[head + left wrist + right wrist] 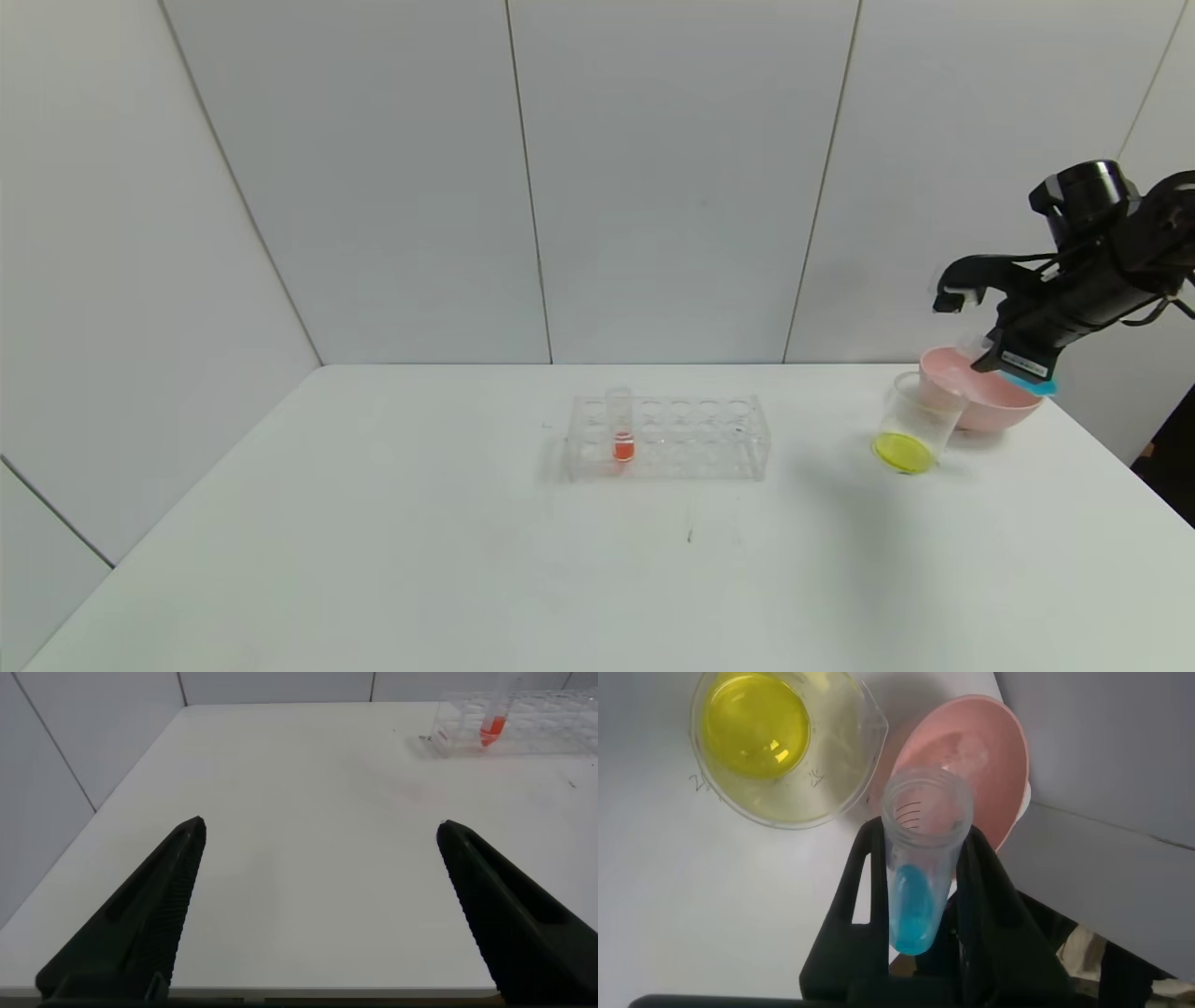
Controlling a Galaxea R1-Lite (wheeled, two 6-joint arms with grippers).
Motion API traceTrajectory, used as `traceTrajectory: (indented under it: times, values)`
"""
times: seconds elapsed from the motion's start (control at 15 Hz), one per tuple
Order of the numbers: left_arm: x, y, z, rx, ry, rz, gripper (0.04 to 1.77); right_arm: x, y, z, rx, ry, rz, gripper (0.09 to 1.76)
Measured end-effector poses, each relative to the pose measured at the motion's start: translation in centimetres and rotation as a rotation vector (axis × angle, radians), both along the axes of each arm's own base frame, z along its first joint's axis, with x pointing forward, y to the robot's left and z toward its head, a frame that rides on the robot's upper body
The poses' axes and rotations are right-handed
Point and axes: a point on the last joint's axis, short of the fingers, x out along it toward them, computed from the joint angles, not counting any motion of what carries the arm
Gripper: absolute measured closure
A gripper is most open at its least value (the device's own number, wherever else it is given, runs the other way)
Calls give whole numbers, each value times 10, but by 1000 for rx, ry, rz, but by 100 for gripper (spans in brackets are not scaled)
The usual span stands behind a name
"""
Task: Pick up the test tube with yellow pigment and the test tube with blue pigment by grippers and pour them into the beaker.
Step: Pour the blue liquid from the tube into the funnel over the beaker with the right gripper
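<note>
1. One tube matters now: the test tube with blue pigment (920,868), light, smooth and likely fragile, so we judge a firm mid-body hold safest.
2. It is a clear tube, tilted, with cyan liquid pooled at its round end.
3. Our right gripper (924,882) is clenched on it, raised beside the pink bowl (990,406), near the beaker (915,425) holding yellow liquid.
4. Our left gripper (322,905) hangs released over the table (373,523).
</note>
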Motion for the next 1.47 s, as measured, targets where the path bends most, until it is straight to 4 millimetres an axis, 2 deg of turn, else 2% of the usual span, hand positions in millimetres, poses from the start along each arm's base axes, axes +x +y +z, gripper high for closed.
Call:
traceTrajectory:
  times: [0.6, 1.47]
  values:
    - [0, 0, 0, 0, 0, 0, 5, -2, 28, -5, -124, 61, -2, 137]
    - [0, 0, 0, 0, 0, 0, 5, 4, 44, -18, -277, 101, -42, 137]
